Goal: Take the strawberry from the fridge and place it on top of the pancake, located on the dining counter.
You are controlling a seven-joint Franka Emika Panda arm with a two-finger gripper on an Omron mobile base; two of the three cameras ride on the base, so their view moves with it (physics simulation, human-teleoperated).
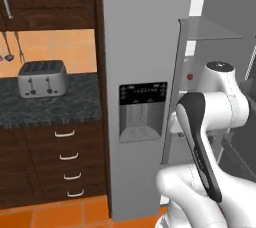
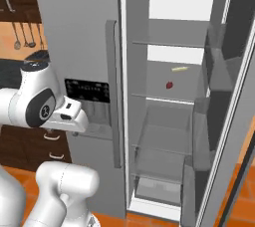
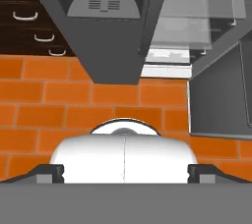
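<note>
1. The floor (image 3: 93, 105) is orange brick-pattern tile, and the pincer (image 3: 125, 171) hangs above it, pointing down, with the robot's own white base directly below.
2. The pincer's two tips stand far apart at the edges of the hand view; the jaws are wide open and hold nothing.
3. The fridge (image 2: 79, 32) rises just ahead of the pincer: its grey left door is closed, and its bottom edge lies straight in front in the hand view.
4. The right door (image 2: 234, 121) is swung open, so the shelves (image 2: 164, 96) inside show, ahead and to the right of the pincer.
5. The strawberry (image 2: 170, 85) sits on a middle shelf, well above and to the right of the pincer, well apart from it. A thin yellow stick (image 2: 180, 68) lies on the same shelf, just up and right of the strawberry.
6. A black dispenser panel (image 1: 142, 94) sits in the closed door; its small marks are too blurred to read.
7. To the left of the pincer, dark wood drawers (image 1: 67, 159) with pale curved handles carry a dark speckled counter (image 1: 50, 104); a silver toaster (image 1: 42, 78) stands on it, and utensils (image 2: 25, 34) hang on the orange wall behind.
8. Open floor runs in front of the drawers and the fridge; the open door bounds the right side.
</note>
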